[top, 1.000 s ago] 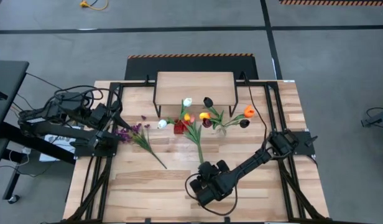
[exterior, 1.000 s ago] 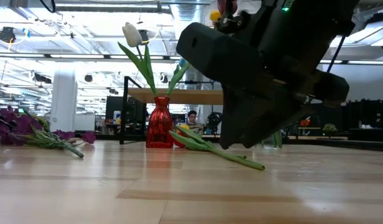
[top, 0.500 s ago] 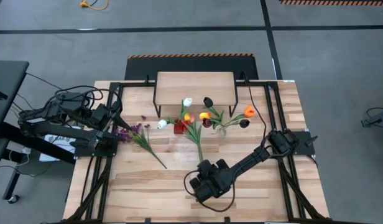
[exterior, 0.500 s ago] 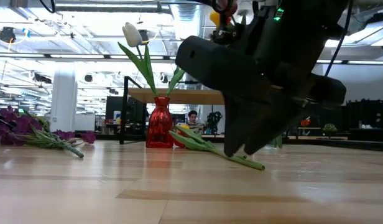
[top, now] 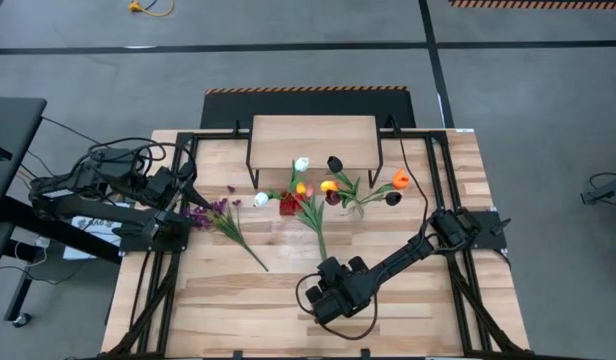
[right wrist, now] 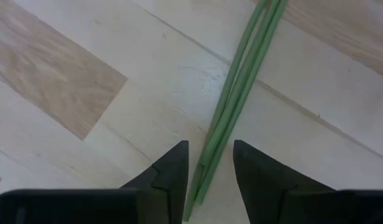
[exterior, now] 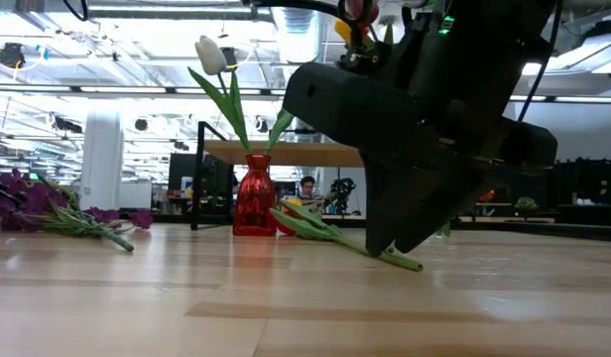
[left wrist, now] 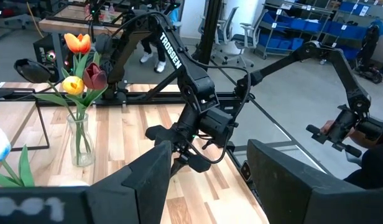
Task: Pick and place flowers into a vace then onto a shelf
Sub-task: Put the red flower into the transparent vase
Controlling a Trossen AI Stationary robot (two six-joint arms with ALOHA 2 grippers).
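Low in the frame's middle, your right gripper (right wrist: 208, 177) straddles the green stems (right wrist: 238, 102) lying flat on the table (top: 228, 290), fingers narrowed either side, ready to pinch; your left gripper (left wrist: 204, 180) waits open at the left.

Thin green tulip stems (right wrist: 236, 99) lie flat on the worktop, their cut ends between the right tool's (right wrist: 209, 167) two dark fingers. Beyond the tool, a white tulip (exterior: 210, 55) stands upright in a red glass vase (exterior: 253, 195). Farther still stands the small light-wood shelf on black legs (top: 313, 142).
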